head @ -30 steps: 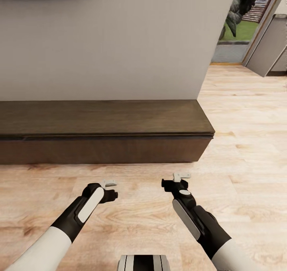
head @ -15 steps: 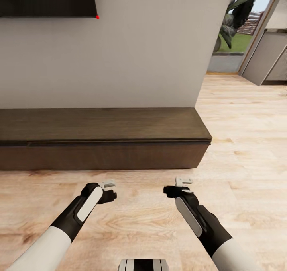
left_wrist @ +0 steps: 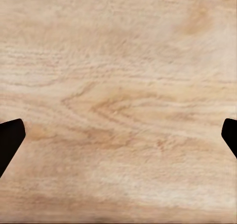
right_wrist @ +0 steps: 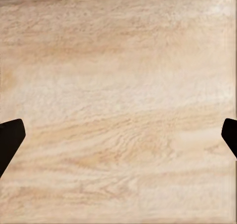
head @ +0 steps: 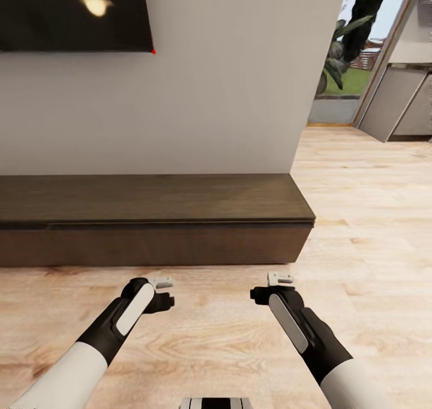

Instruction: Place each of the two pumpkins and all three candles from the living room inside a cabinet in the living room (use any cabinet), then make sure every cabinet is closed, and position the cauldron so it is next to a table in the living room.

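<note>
The cabinet (head: 156, 220) sat low against the wall ahead of me, its drawer fronts shut flush, the TV (head: 72, 12) above it; I read it as heavy, rigid wood — nothing to lift, only a drawer to slide; I could make out no handle, so I judged the dark gap under the top lip the best place to hook a finger. Both arms hung over bare wood floor (head: 372, 217); the left gripper (left_wrist: 118, 135) and right gripper (right_wrist: 118, 135) were each spread wide, holding nothing.
</note>
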Controlling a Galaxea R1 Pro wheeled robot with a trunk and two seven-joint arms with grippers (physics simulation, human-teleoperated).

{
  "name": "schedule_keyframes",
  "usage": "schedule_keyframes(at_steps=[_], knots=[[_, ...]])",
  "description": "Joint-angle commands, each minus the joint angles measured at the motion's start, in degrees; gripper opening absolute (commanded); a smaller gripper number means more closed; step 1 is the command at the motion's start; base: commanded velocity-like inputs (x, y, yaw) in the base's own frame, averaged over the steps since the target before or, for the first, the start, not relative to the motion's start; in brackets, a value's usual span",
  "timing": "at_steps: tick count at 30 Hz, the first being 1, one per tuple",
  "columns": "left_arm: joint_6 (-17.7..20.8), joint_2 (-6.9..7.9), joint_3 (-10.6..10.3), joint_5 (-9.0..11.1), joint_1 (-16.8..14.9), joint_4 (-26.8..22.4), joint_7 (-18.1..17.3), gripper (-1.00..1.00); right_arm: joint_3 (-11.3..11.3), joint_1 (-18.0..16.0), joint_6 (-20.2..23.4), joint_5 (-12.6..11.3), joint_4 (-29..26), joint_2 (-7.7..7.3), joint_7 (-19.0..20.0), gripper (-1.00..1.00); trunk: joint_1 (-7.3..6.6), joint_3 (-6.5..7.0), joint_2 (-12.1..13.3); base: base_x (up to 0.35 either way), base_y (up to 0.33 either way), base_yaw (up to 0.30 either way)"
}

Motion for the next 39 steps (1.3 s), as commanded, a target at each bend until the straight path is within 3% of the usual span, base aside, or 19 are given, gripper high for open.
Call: schedule_keyframes(at_steps=[1, 12, 34, 39], knots=[[0.03, 0.04, -0.26, 0.61, -0.05, 0.66, 0.59, 1.00, 0.20, -0.05, 0.14, -0.57, -0.05, -0.08, -0.61, 1.00, -0.03, 0.19, 0.00, 0.000, 0.000, 0.000], [0.05, 0.02, -0.36, 0.54, -0.05, 2.75, 0.60, 1.00, 0.02, -0.05, 4.85, -0.68, 0.14, -0.09, -0.60, 1.00, -0.32, 2.61, 0.14, -0.094, 0.000, 0.000], [0.00, 0.13, -0.36, 0.51, -0.05, 2.85, 0.64, 1.00, 0.60, -0.05, 5.51, -0.17, 2.20, -0.17, -0.71, 1.00, -0.88, 6.65, 0.44, -0.014, 0.000, 0.000], [0.02, 0.13, -0.36, 0.51, -0.05, 2.86, 0.60, 1.00, 0.72, -0.05, 8.27, -0.18, 2.12, -0.26, -0.50, 1.00, -1.98, 7.54, 2.44, 0.000, 0.000, 0.000]])
